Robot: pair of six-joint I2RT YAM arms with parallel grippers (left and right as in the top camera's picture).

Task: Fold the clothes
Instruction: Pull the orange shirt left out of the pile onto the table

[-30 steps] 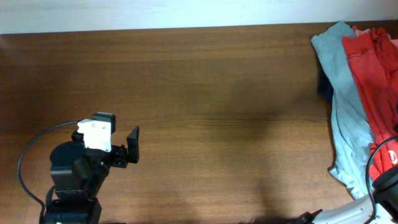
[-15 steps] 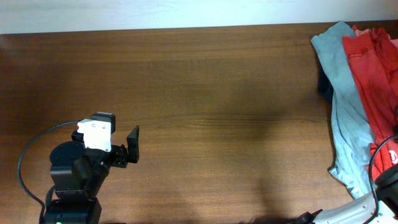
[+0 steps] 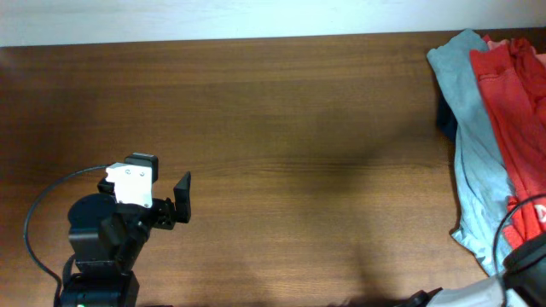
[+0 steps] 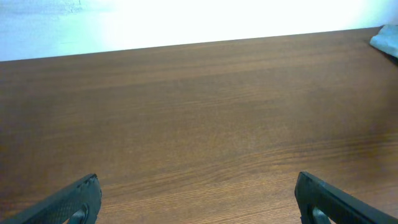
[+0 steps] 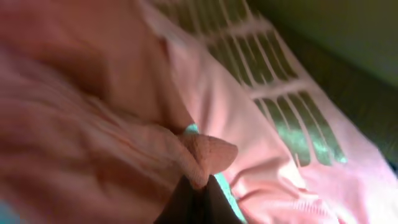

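Observation:
The clothes lie in a heap at the table's right edge: a grey T-shirt [image 3: 473,145] and an orange-red T-shirt [image 3: 516,102] beside it. In the right wrist view, my right gripper [image 5: 198,186] is shut on a pinched fold of the orange-red T-shirt [image 5: 205,152], and a dark green print [image 5: 273,106] on pink cloth shows beyond. Only the right arm's dark body [image 3: 529,256] shows from overhead, in the bottom right corner over the heap. My left gripper [image 3: 175,205] sits far off at the lower left, open and holding nothing; its fingers [image 4: 81,199] frame bare wood.
The brown wooden table [image 3: 290,153] stretches between the two arms, with a pale wall along its far edge. A black cable [image 3: 38,213] loops beside the left arm's base. A dark object [image 3: 444,119] peeks out under the grey shirt's left edge.
My right gripper has shut on a fold of the orange-red T-shirt, and its arm has shifted slightly in the bottom right corner. The left arm has not moved.

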